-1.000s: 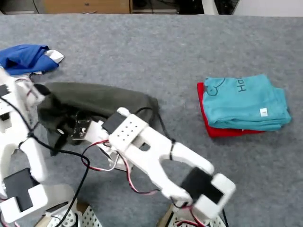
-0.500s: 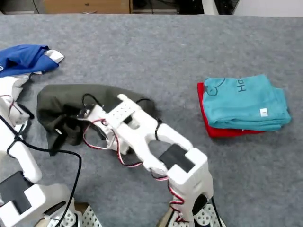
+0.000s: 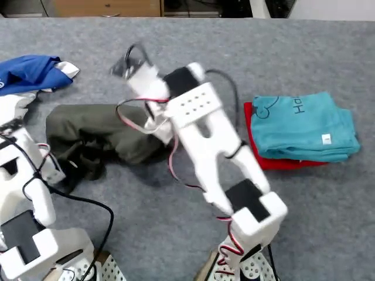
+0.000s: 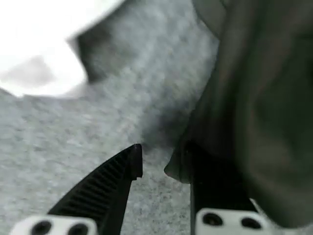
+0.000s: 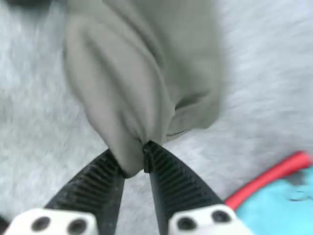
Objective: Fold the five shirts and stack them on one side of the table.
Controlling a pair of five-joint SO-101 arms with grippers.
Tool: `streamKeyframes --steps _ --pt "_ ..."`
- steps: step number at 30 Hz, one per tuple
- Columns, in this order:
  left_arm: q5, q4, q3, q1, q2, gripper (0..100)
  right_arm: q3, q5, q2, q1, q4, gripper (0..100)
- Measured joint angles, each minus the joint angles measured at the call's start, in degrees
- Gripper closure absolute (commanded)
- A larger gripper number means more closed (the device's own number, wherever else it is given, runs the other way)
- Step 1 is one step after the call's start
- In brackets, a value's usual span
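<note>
Olive shirt (image 3: 88, 123) lies bunched on the grey table (image 3: 234, 52), left of centre, unfolded and part rolled on itself. Right gripper (image 5: 144, 147) is clamped on a gathered fold of it, cloth puckering out from the tips. Left gripper (image 4: 164, 159) has its jaws apart low over the table at the shirt's near edge, one finger against the cloth, nothing gripped.

Handling, as a judgement: thin knit, light, fully limp. It will sag and drag rather than hold shape, and layers slide on each other, so a bunched pinch lifts a lump, not a flat panel. Better holds are hem corners or shoulder seams, one per gripper, pulled taut.

Teal shirt (image 3: 302, 126) sits folded on the red shirt (image 3: 253, 146) at the right side. Blue shirt (image 3: 29, 70) is crumpled far left.

Writing: the teal shirt has a dark printed graphic and a few letters, partly folded under, plus a small white label (image 3: 326, 139) too small to read. None seen on the olive shirt.
</note>
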Motion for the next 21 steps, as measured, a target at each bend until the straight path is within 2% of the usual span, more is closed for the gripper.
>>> streamKeyframes --steps 12,21 --pt "-1.14 -0.09 0.97 1.67 -2.64 84 -32.70 -7.12 -9.85 5.19 0.70 99.4" --pt "-5.71 7.12 1.05 -0.97 -21.19 85 -46.24 -7.21 -20.84 5.63 0.88 99.4"
